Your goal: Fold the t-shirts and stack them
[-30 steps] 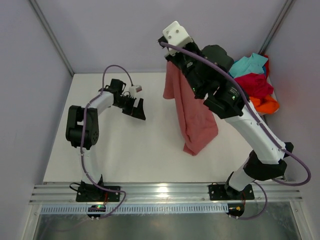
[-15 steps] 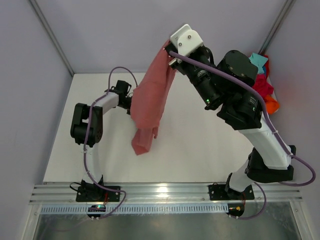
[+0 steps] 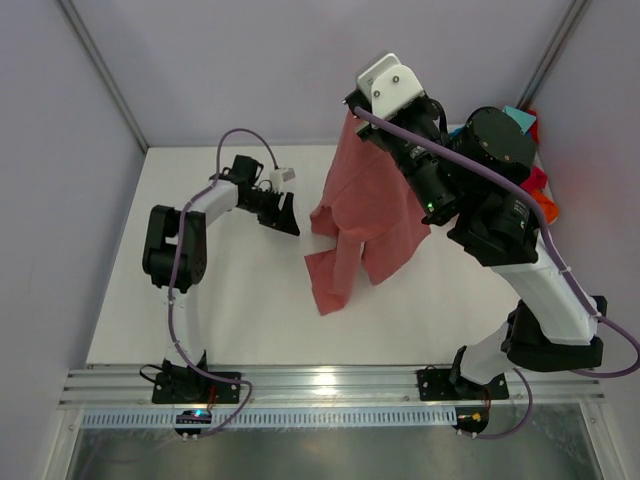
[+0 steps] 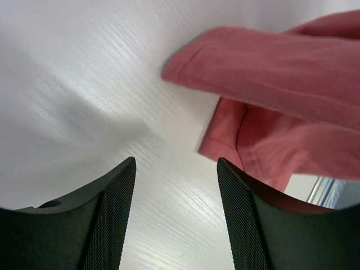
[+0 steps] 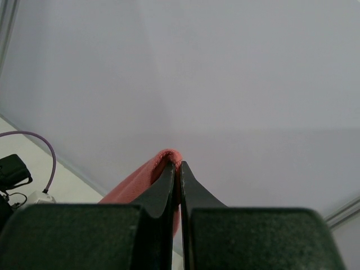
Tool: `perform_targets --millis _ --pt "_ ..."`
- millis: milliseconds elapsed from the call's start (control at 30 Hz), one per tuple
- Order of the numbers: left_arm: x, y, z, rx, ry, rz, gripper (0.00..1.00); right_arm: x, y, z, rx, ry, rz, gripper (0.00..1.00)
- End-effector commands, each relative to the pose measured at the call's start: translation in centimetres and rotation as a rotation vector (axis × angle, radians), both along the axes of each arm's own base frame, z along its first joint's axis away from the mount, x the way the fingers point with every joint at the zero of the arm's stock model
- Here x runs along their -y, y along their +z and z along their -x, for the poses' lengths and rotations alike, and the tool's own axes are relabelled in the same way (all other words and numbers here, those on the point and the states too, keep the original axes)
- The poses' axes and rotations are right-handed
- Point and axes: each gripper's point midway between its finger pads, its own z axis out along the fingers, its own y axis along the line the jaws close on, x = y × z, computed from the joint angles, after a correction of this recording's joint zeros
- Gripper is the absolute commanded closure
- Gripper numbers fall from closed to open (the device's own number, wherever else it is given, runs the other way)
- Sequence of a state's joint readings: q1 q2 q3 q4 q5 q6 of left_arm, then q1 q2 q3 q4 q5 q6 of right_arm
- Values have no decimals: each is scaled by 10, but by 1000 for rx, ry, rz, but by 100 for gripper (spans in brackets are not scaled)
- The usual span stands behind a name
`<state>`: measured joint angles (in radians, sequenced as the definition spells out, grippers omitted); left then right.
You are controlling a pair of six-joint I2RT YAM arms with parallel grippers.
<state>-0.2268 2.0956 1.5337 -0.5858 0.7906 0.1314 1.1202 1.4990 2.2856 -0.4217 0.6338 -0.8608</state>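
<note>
- Shifted since a second ago: the dusty salmon-pink cloth t-shirt has swung its lower end toward 9 o'clock, nearer the left claw.
- Right claw: pinched tight on a fold at the shirt's top edge. The garment hangs bunched above the middle of the white counter, its lowest flap at 7 o'clock. Contact between hem and counter cannot be told.
- Left claw: jaws standing apart, nothing between them. It sits low over the counter at 9 o'clock of the shirt, near it but not touching, and faces a doubled edge.
- Remaining stock: heap of turquoise, crimson and orange cloth tees at 2 o'clock, partly hidden behind the right arm.
- Step, as judged: the left claw takes a second hold so the shirt can be spread flat.
- Method advised: wait for the swing to settle, then advance toward 3 o'clock onto the nearest edge. Bite well in from the rim and keep the right claw high until the hold is sure.
</note>
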Motion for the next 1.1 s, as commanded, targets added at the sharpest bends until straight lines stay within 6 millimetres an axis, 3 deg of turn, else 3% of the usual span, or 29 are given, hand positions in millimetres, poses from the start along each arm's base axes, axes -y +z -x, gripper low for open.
perform_targets --millis 0,100,167,300,333,467,633,667,800,900,1067 --pt "5 13 8 -7 -69 42 39 10 16 3 42 -25 -48 97" --pt "5 12 10 -3 -80 43 35 7 15 1 43 -32 -44 97" --pt "5 14 10 9 -81 45 18 6 15 0 46 -34 -40 97" --pt "8 17 5 85 -63 58 7 2 14 -2 47 -37 -29 97" --pt "6 9 3 109 -40 40 5 1 13 -3 48 -39 -27 97" --pt "13 8 1 198 -56 -40 4 -2 12 -4 47 -39 -23 97" --pt "45 36 11 272 -145 -79 4 -5 8 -7 41 -46 -10 97" --pt "45 38 3 314 -125 -129 4 -5 8 -7 41 -48 -9 97" --pt "68 42 4 499 -202 -247 4 0 9 -6 42 -55 -14 97" --pt "88 44 15 543 -265 -233 3 4 10 -5 45 -63 -14 97" --pt "99 51 26 566 -307 -188 3 4 5 -6 40 -70 6 97"
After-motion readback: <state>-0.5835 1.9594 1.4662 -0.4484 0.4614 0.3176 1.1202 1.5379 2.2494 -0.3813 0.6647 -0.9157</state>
